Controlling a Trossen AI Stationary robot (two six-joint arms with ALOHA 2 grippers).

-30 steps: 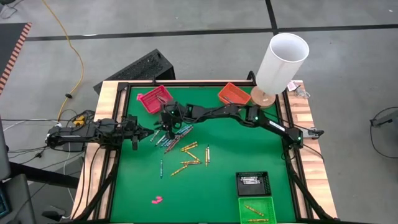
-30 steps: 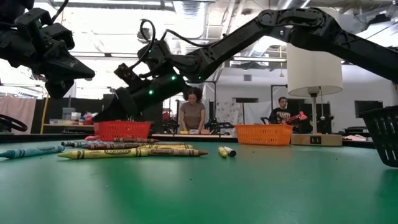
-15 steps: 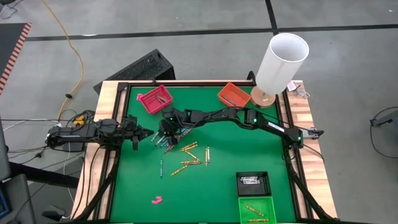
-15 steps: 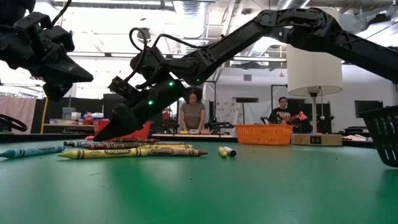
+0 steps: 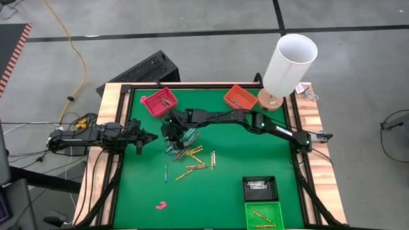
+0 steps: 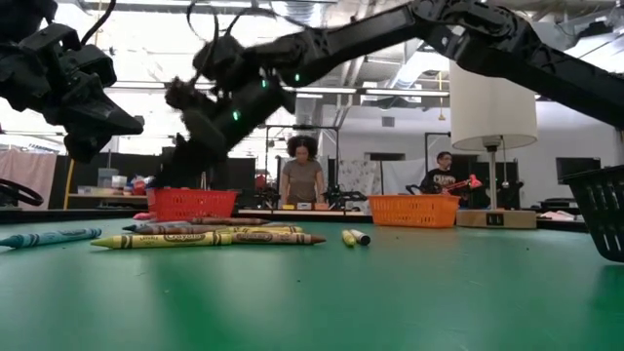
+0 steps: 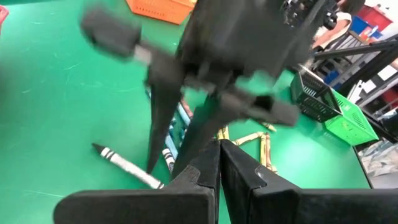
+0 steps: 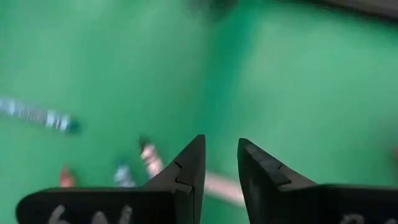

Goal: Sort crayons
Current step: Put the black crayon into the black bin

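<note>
A robotics lab: people (image 6: 302,174) at workbenches behind the green table (image 6: 409,292).

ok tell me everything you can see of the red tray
The red tray is a small square bin of what looks like red plastic with ribbed sides, open-topped. It sits on the green mat near its far left corner, turned at an angle. A couple of crayons lie inside. Nothing grips it; the right gripper hangs nearby.
</note>
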